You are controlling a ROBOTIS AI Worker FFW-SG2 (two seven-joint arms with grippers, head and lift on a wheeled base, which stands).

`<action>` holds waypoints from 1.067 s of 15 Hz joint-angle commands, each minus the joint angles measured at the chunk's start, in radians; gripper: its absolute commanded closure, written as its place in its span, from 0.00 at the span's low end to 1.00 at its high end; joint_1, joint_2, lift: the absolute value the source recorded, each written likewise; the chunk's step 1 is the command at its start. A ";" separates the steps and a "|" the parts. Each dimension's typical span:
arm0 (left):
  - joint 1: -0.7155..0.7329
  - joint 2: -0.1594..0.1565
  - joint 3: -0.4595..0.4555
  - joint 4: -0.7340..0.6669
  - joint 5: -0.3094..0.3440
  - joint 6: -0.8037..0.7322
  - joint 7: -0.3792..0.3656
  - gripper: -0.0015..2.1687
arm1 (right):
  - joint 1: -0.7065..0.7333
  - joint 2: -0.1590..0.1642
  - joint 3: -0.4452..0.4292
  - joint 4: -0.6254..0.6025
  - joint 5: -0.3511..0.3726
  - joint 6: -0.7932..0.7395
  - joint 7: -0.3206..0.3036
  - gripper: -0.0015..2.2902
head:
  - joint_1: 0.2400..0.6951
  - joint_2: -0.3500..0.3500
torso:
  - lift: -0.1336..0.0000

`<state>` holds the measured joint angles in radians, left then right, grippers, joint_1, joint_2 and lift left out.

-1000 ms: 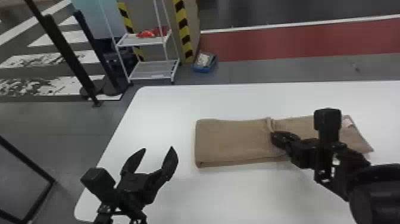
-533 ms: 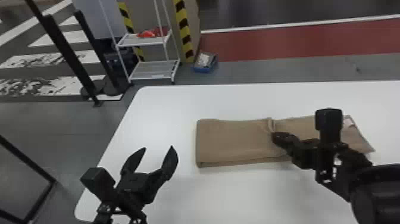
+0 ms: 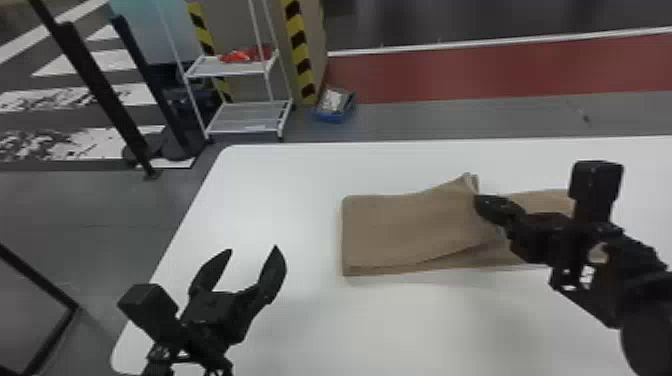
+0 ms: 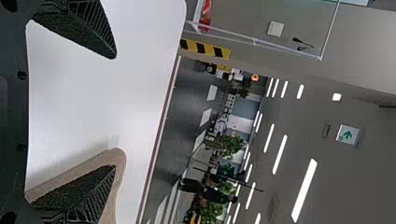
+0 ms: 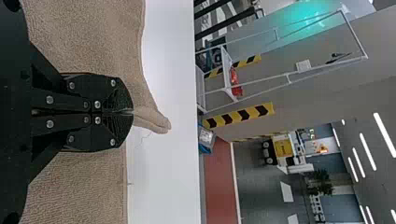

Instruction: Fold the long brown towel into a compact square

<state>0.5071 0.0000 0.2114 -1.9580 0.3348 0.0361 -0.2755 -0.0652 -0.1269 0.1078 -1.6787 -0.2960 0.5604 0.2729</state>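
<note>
A: Towel [image 3: 410, 232], where?

B: Toward the table's [image 3: 400, 330] far edge, a strip running rightward, doubled over its left part.

A: Jaws?

B: Right gripper [image 3: 480, 202] closed, pinching the top layer [image 3: 457, 202] by its loose edge, raised off the cloth below. Left gripper [image 3: 252, 250] open, empty, inside the table's near-left corner.

A: How far along?

B: Midway, I'd say — left part is folded in, right stretch still sticks out. Left to do: settle that raised edge, bring the right stretch in, flatten — it isn't a compact square yet.
</note>
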 commanded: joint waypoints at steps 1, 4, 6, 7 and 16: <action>-0.005 -0.003 -0.001 0.005 0.001 0.000 -0.001 0.01 | -0.005 0.000 0.000 0.051 0.011 -0.009 0.003 0.57 | 1.00 0.76 | 0.08; -0.005 -0.003 -0.001 0.002 0.000 0.000 -0.001 0.01 | 0.013 -0.002 -0.056 -0.007 -0.014 0.010 0.022 0.57 | 1.00 0.75 | 0.08; -0.001 -0.003 0.008 0.001 0.007 -0.003 -0.002 0.01 | 0.042 -0.003 -0.161 -0.078 -0.063 0.062 0.028 0.57 | 1.00 0.75 | 0.08; -0.001 -0.003 0.011 0.004 0.010 -0.003 -0.002 0.01 | 0.047 -0.005 -0.178 -0.078 -0.064 0.068 0.032 0.57 | 1.00 0.71 | 0.08; -0.004 -0.003 0.022 0.014 0.017 -0.003 -0.002 0.01 | 0.021 -0.011 -0.332 -0.026 -0.147 0.080 0.055 0.57 | 1.00 0.60 | 0.08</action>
<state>0.5036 0.0000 0.2278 -1.9483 0.3466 0.0330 -0.2776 -0.0472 -0.1348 -0.1816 -1.7017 -0.4188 0.6318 0.3286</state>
